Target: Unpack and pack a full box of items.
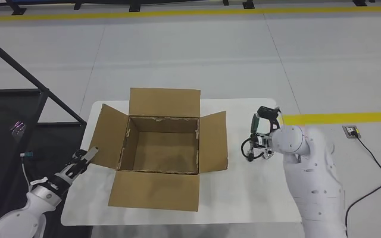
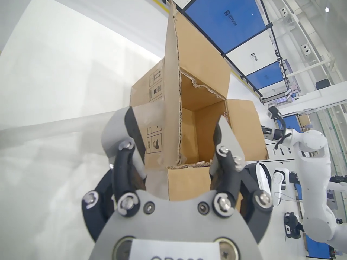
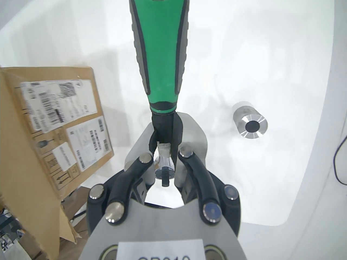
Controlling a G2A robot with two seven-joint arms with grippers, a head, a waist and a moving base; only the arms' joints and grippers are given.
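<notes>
Clearly the right gripper (image 3: 164,147) is the one that matters. It is closed tight on the black neck of a green-handled ratchet (image 3: 160,55) and holds it above the right side of the table (image 1: 250,196), between the box (image 1: 164,152) and the right edge. The ratchet's long axis points away from the robot, towards the far edge, roughly parallel to the box's right flap. The box stands mid-table, all flaps out, its floor bare as far as I can see. For packing, the opening lies to this gripper's left, across that flap. A steel socket (image 3: 250,124) lies near the right edge. The left gripper (image 2: 177,123) is spread wide and empty by the box's left flap.
</notes>
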